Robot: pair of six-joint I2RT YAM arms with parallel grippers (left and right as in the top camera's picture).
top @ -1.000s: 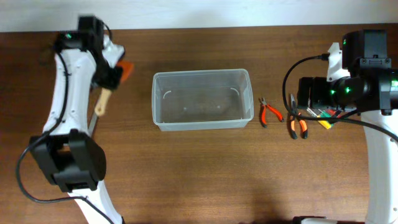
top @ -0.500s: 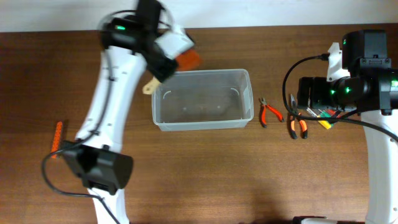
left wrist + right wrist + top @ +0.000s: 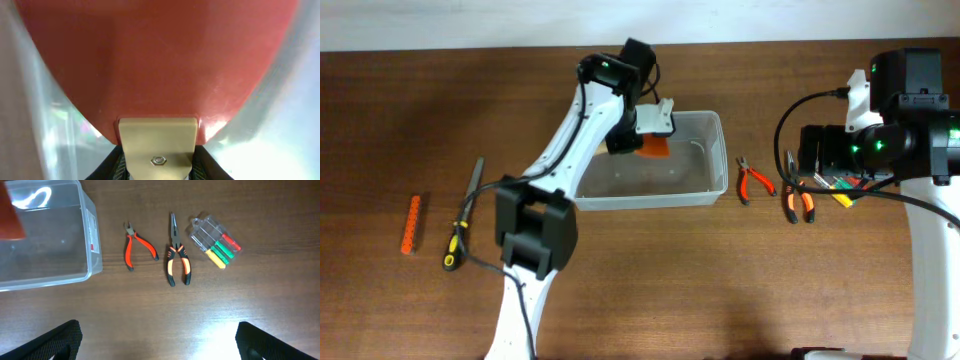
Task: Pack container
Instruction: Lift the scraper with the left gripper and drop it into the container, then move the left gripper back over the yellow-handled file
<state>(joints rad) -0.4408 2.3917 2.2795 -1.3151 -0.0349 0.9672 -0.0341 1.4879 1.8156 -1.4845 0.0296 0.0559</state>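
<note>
Strip: orange ridged plastic strip (image 3: 412, 223) lies near the left edge of the worktop.
Loose tool: slim grey metal tool (image 3: 475, 182) with a yellow-and-black handle lies just right of the strip.
Left arm: left gripper (image 3: 642, 135) hangs over the tub's far left part, its fingers closed on the tan handle of an orange flat-bladed scraper (image 3: 155, 60). Whether the blade touches the tub floor, I cannot tell.
Tub: clear plastic rectangular tub (image 3: 645, 200) stands upright mid-worktop, nearer the far edge.
Cutters: small red-handled cutters (image 3: 137, 250) lie just right of the tub.
Pliers: orange-and-black long-nose pliers (image 3: 176, 257) lie beside the cutters, apart from them.
Pack: clear pack of green, yellow and red screwdrivers (image 3: 215, 242) lies right of the pliers.
Right arm: right gripper (image 3: 159, 340) hovers near the right edge, fingers spread wide, holding nothing.
</note>
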